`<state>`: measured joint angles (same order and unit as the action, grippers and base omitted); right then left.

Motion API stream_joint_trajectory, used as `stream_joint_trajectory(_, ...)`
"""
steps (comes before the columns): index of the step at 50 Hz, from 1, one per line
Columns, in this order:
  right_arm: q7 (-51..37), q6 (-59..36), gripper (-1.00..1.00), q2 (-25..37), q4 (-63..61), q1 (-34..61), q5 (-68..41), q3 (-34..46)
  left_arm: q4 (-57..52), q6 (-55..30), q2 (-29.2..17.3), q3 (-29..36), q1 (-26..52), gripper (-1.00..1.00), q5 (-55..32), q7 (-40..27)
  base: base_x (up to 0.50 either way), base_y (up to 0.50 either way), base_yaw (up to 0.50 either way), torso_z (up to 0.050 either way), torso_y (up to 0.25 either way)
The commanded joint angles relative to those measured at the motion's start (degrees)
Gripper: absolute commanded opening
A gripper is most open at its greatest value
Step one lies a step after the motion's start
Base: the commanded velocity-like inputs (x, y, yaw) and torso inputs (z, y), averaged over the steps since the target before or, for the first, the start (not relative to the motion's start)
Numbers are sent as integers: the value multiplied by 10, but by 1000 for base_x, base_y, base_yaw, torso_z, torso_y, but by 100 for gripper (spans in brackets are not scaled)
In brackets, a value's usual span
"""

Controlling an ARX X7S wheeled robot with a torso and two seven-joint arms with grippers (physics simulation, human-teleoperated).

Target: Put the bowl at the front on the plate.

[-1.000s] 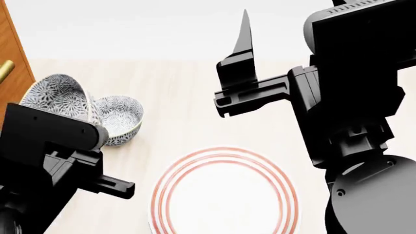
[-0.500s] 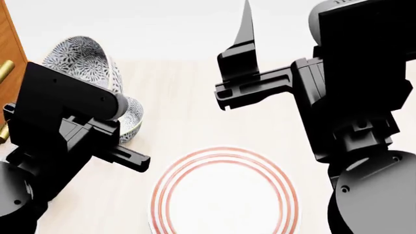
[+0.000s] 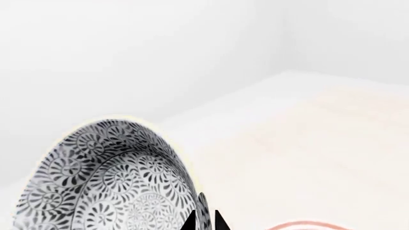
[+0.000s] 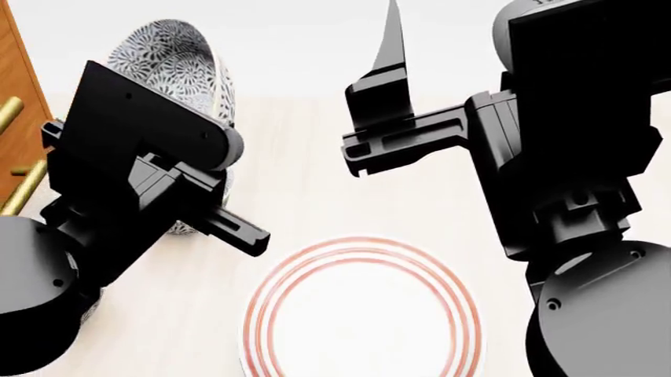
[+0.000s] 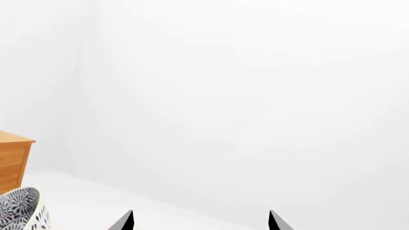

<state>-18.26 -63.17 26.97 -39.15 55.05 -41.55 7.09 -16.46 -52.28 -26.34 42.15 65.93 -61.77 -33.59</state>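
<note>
The bowl [image 4: 168,55], white with a dense blue-grey floral pattern, hangs tilted in the air at the left of the head view. My left gripper [image 3: 204,222] is shut on the bowl's rim [image 3: 121,177], one finger inside and one outside. The left arm [image 4: 147,149] hides those fingers in the head view. The plate [image 4: 362,314], white with red rings, lies flat on the table lower and to the right of the bowl; its edge [image 3: 307,225] shows in the left wrist view. My right gripper [image 5: 200,221] is open and empty, held high beyond the plate [image 4: 390,86].
A sliver of another patterned bowl [image 4: 185,228] shows on the table under the left arm. A wooden cabinet [image 4: 16,118] with brass handles stands at the left edge. The right wrist view catches the held bowl [image 5: 19,211] and the cabinet [image 5: 13,158].
My left arm has lifted the bowl higher and a little rightward, away from the other bowl, which it now mostly covers. The right arm has hardly moved.
</note>
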Motion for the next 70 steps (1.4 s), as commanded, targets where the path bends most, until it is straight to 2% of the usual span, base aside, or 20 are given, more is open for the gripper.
stream_joint_trajectory(1, -3, 2, 100, 1, 0, -1, -1, 2, 25, 22, 16, 19, 26, -100, 38, 44, 0, 0, 0, 0, 0)
stream_joint_trajectory(11, -5, 4, 100, 2, 0, -2, -2, 3, 22, 19, 27, 31, 38, -100, 36, 62, 0, 0, 0, 0, 0)
stream_joint_trajectory(29, -9, -4, 100, 5, -7, 9, -14, 1, 90, 32, 64, 89, 62, -100, 90, 117, 0, 0, 0, 0, 1)
stream_joint_trajectory(51, -10, -15, 100, 8, -12, 33, -29, 4, 243, 86, 121, 173, 84, -100, 191, 184, 0, 0, 0, 0, 0)
stream_joint_trajectory(70, -13, -13, 100, 13, -19, 37, -36, 4, 346, 117, 167, 229, 100, -100, 239, 240, 0, 0, 0, 0, 1)
